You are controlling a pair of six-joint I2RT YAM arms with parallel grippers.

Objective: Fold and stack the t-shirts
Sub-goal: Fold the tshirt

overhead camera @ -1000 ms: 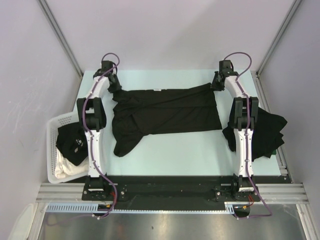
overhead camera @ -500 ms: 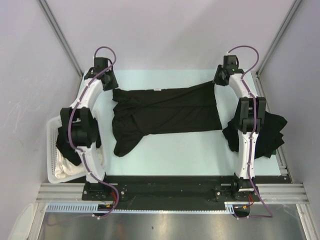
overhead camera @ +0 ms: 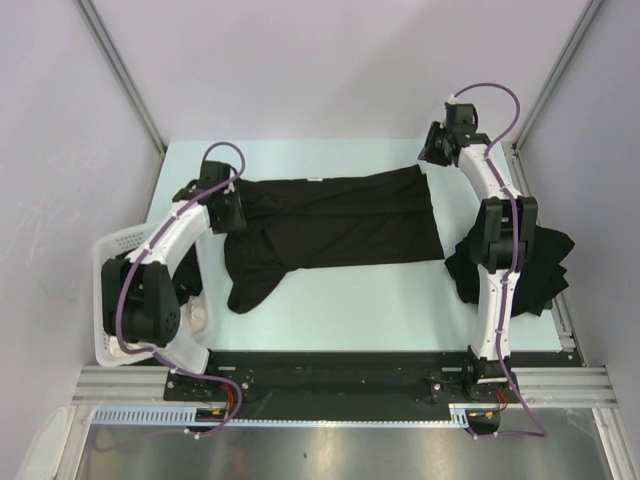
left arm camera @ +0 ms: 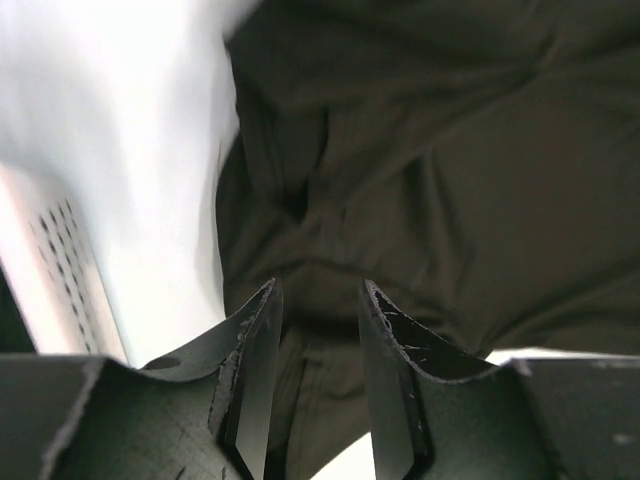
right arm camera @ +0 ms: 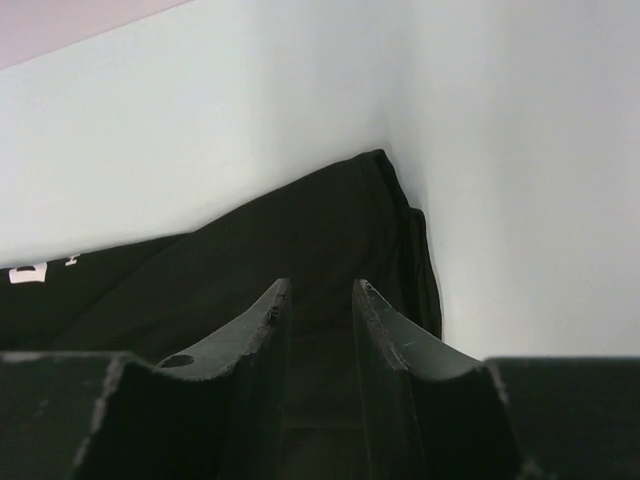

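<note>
**Top external view.** One black t-shirt lies spread across the far half of the table, with its long axis running left to right. Its left end is bunched, and a crumpled tail of cloth trails toward the near side. The left gripper is over that bunched end. The right gripper is at the far right corner of the garment. The step in hand is judged to be laying the garment flat, and no fold is made yet. The next move calls for a fresh hold on the crumpled left part so it can be drawn out smooth.

A white lattice basket stands at the left edge, close under the left arm. A pile of dark garments lies at the right edge beside the right arm. Both restrict how far each arm can swing outward.

**Left wrist view.** The fingers of the left gripper stand apart with nothing between them. The wrinkled t-shirt lies below them, and the basket is at the left.

**Right wrist view.** The fingers of the right gripper are parted and hold nothing. The corner of the t-shirt lies flat just beyond them.
</note>
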